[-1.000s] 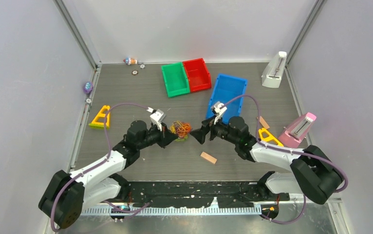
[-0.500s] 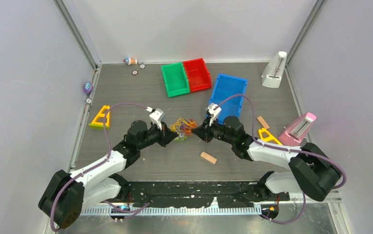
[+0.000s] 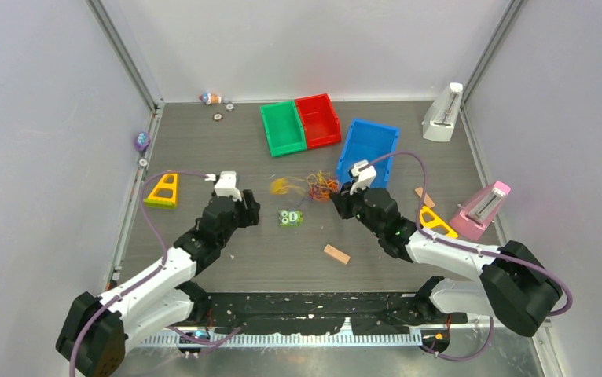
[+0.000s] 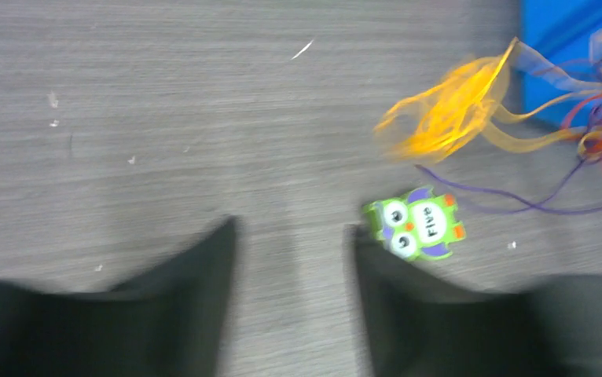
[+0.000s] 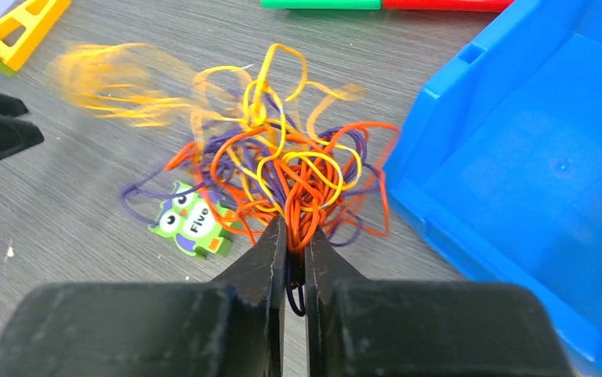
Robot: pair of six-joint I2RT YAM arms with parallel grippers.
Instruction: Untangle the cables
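The cables [image 3: 313, 186] are a loose tangle of orange, yellow and purple wires [image 5: 282, 165] held above the grey table, just left of the blue bin. My right gripper [image 3: 338, 198] is shut on the orange and purple strands [image 5: 296, 236] at the near edge of the tangle. A blurred yellow bunch [image 4: 447, 110] trails out to the left. My left gripper [image 3: 251, 212] stands apart to the left of the tangle. It is open, and only bare table shows between its fingers [image 4: 294, 236].
A green owl tile [image 3: 289, 217] lies near the left fingertips and under the tangle's edge. Blue [image 3: 368, 149], red [image 3: 317, 119] and green [image 3: 282, 128] bins stand behind. A yellow triangle [image 3: 163, 191], a wooden block [image 3: 335, 254] and a pink metronome [image 3: 482, 208] are nearby.
My right gripper closed on the tangle and pulled it back and to the right. My left gripper let go, opened and drew back to the left.
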